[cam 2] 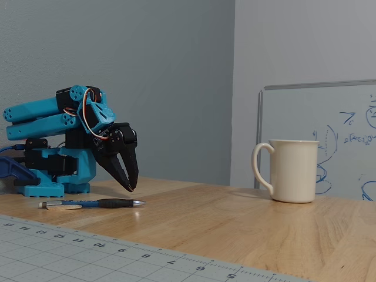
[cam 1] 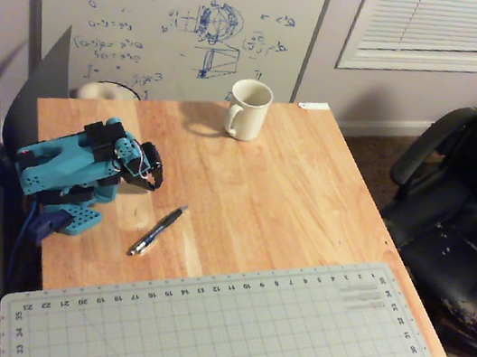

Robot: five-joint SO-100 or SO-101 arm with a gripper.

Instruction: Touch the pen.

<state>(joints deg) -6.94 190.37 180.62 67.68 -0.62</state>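
The pen point(cam 1: 157, 230) is slim and dark with a silvery tip. It lies diagonally on the wooden table point(cam 1: 281, 195), just in front of the arm's base in the overhead view. In the fixed view the pen point(cam 2: 94, 204) lies flat, tip pointing right. My gripper point(cam 2: 129, 183) is black, on a folded blue arm. It points down with its jaws together, its tips just above the table and behind the pen's tip end. In the overhead view the gripper point(cam 1: 155, 175) sits up and left of the pen. It is apart from the pen.
A cream mug point(cam 1: 249, 109) stands at the table's far side; it also shows at the right in the fixed view point(cam 2: 291, 170). A grey cutting mat point(cam 1: 222, 332) covers the near part of the table. A black office chair point(cam 1: 475, 191) stands to the right.
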